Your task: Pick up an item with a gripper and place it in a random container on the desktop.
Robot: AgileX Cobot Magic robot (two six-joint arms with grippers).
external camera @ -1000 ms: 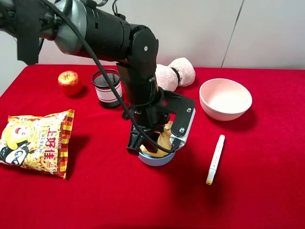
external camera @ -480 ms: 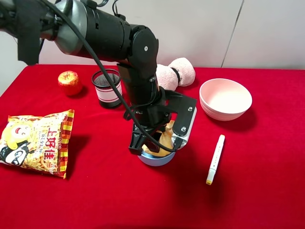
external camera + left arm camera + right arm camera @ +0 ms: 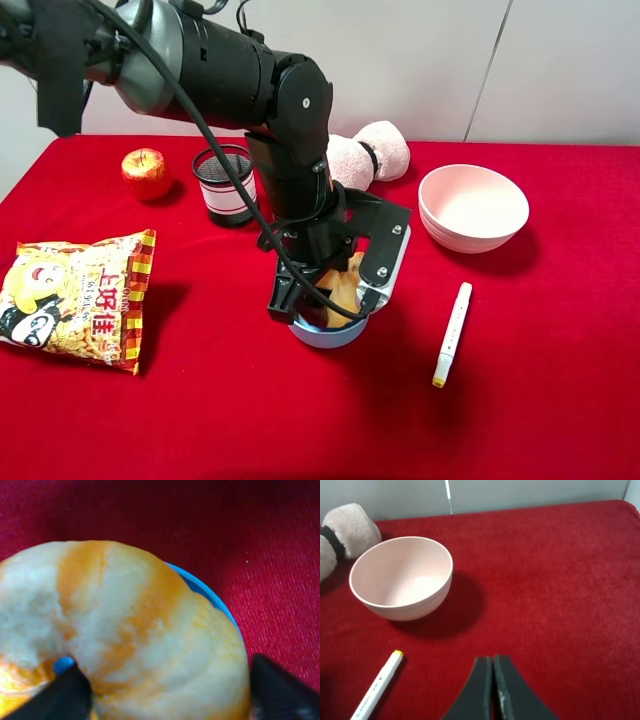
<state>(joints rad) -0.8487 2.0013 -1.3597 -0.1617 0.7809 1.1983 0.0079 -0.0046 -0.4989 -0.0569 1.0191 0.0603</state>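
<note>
Red desktop [image 3: 560, 400] below; the left gripper [image 3: 331, 300] is opening around the bread roll [image 3: 125, 640], just over the blue bowl [image 3: 330, 336]. The right gripper [image 3: 493, 690] has its fingers together.

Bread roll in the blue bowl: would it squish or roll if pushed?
Probably squishy: the bread roll looks puffy and spongy between the fingers. Likely light, since it looks airy. Its rounded shape might roll, but the blue bowl under it should hold it.
</note>
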